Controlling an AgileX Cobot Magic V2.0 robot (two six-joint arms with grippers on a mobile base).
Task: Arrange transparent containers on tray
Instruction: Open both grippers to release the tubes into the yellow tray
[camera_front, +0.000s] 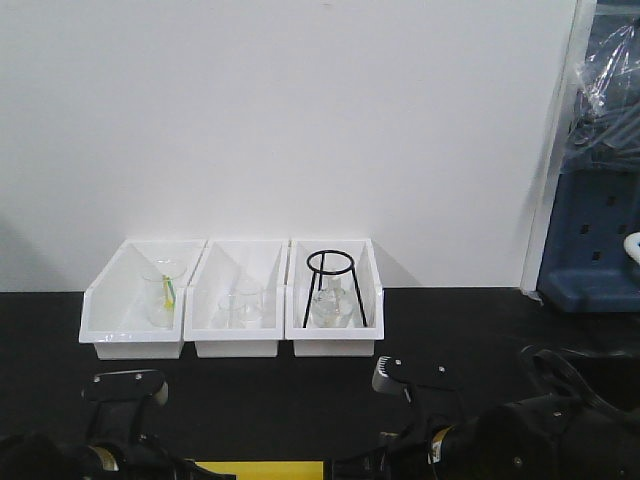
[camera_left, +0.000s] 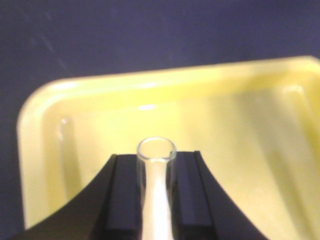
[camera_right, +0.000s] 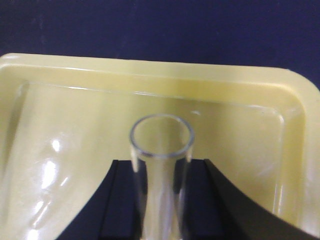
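Both test tubes (camera_left: 156, 190) (camera_right: 161, 175) run off the bottom edge, and only a sliver of the tray (camera_front: 255, 468) shows in front.

The front view looks level across the black table (camera_front: 450, 330) toward the wall; both wrist views look closely down into the yellow tray (camera_left: 60, 100), their shared ground.

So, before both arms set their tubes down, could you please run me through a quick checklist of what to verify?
1. Left pincer grips its test tube: ok, the tube sits between the dark fingers.
2. Right pincer grips its wider tube: ok.
3. Yellow tray lies under the left tube: ok.
4. Tray lies under the right tube: ok.
5. Tray floor free where each tube would land: cannot tell; faint clear shapes and glare show on the tray in both wrist views.
6. Height of the tubes above the tray: cannot tell.
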